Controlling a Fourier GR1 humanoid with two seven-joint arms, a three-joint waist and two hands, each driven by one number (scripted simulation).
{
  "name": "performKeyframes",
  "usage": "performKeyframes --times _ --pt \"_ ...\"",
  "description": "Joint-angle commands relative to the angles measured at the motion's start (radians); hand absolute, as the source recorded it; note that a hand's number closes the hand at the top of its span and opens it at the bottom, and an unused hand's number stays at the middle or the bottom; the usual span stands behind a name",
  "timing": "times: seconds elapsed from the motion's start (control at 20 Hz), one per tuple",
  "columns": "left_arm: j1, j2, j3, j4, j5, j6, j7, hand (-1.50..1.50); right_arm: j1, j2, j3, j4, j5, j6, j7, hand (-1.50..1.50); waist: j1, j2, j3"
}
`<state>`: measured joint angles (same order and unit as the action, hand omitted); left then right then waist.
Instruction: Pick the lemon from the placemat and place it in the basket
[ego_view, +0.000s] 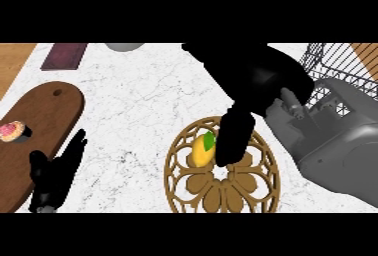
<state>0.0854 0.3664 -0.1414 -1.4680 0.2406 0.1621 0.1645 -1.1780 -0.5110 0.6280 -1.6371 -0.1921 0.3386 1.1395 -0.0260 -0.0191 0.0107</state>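
Filling the right side of the head view, our grey right forearm runs up to the right hand (247, 95), whose dark thumb points down just right of the lemon (203, 149), the fingers reaching to the upper left beyond it without curling round it. We take the hand to be spread or relaxed, not yet pinching anything; whether a fingertip touches the fruit we cannot tell.

That lemon lies just left of that thumb, on the round openwork placemat (221, 192), partly hidden by it. Its long axis runs up and down the view, tipped slightly to the right at the top, where a green leaf end points away from us.

We judge the step to be the reach, with the grasp not made. Next we need the fingers and thumb closing across the short width, then a lift toward the wire basket (336, 57), up and to the right of the hand.

Our left hand (53, 172) rests open, far left of the right hand, beside a wooden board (44, 120) on the surface (140, 90).
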Motion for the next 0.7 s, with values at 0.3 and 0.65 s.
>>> performKeyframes --times 0.3,0.65 --pt "0.086 -0.036 -0.054 0.041 -0.013 -0.004 0.072 0.00 0.101 0.060 0.124 -0.015 0.133 -0.075 0.144 -1.50 0.016 0.012 -0.011" --pt "0.053 -0.037 -0.032 0.074 -0.013 -0.022 0.058 0.00 0.181 0.057 0.145 0.015 0.181 -0.093 0.080 -1.50 0.017 0.016 -0.011"
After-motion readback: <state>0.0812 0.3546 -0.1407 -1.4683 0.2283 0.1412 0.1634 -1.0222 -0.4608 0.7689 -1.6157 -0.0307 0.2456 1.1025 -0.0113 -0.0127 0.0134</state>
